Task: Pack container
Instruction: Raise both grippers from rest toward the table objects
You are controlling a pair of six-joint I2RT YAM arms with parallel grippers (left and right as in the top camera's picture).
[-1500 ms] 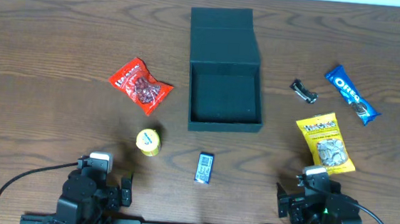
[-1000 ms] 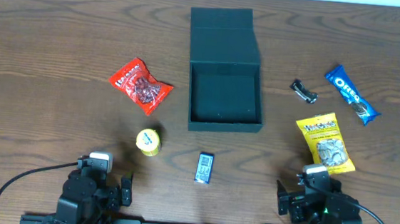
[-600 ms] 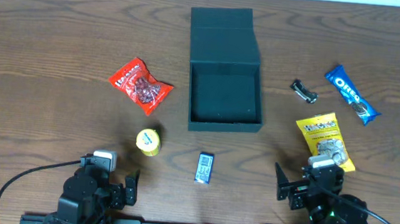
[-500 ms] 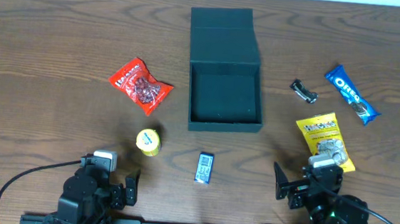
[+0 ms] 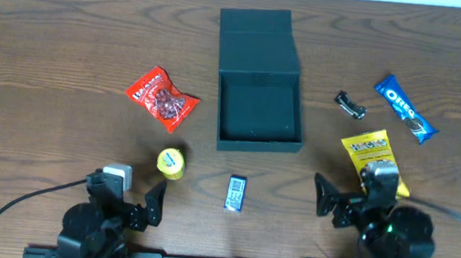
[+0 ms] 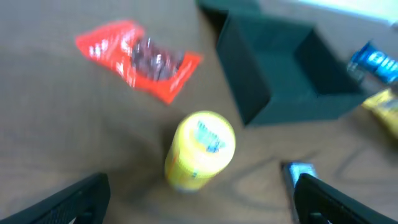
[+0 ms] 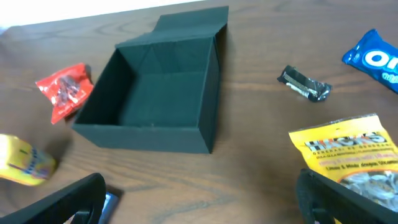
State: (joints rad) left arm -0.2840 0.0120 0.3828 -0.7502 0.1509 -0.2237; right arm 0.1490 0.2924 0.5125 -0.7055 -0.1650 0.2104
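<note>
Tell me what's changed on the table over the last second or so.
The left tool advanced from the near edge toward the yellow tub, the right tool toward the yellow packet. Both are open, holding nothing. The container and all else stayed put.

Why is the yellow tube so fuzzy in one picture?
Left wrist view: everything is smeared; the yellow cylindrical tube and the red crinkly snack packet have soft edges. Right wrist view: sharper; the dark teal-green matte square box shows crisp edges. Overhead view: clear.

Wide-spread and empty: left pincer, right pincer.
</note>
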